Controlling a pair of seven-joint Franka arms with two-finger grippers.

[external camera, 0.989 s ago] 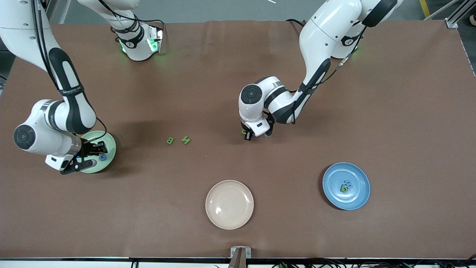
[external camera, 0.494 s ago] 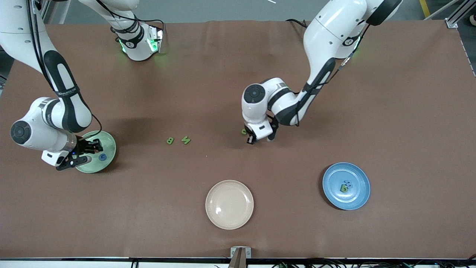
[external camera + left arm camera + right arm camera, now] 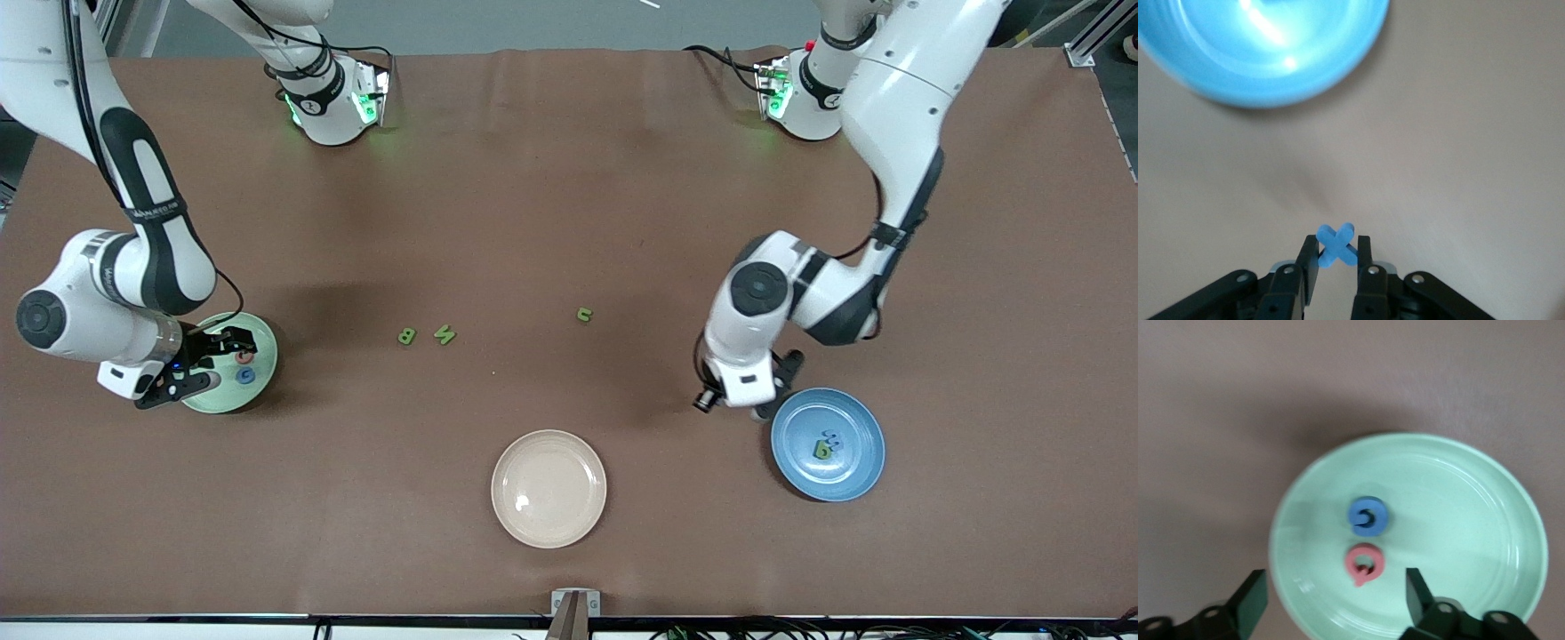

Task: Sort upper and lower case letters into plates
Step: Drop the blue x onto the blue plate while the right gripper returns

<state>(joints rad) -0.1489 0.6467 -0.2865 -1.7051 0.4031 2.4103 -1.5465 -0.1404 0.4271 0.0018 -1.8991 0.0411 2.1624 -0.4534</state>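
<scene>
My left gripper (image 3: 756, 409) is shut on a blue x (image 3: 1336, 244) and holds it just above the table beside the blue plate (image 3: 855, 416), at the plate's edge toward the right arm's end. That plate (image 3: 1265, 60) holds a green q-like letter (image 3: 822, 452) and a blue m (image 3: 832, 438). My right gripper (image 3: 216, 360) hangs open over the mint green plate (image 3: 268, 354), which holds a pinkish-red Q (image 3: 1364, 564) and a blue G (image 3: 1369, 515). Green B (image 3: 406, 336), green N (image 3: 444, 335) and green n (image 3: 584, 314) lie on the table.
A cream-beige plate (image 3: 548, 488) with nothing in it lies near the front edge at mid-table. The brown table top stretches wide between the plates. Both arm bases stand along the back edge.
My left arm has carried the blue x from beside the green n over to the blue plate. My right gripper has opened, and the pinkish-red Q now lies in the mint plate.
</scene>
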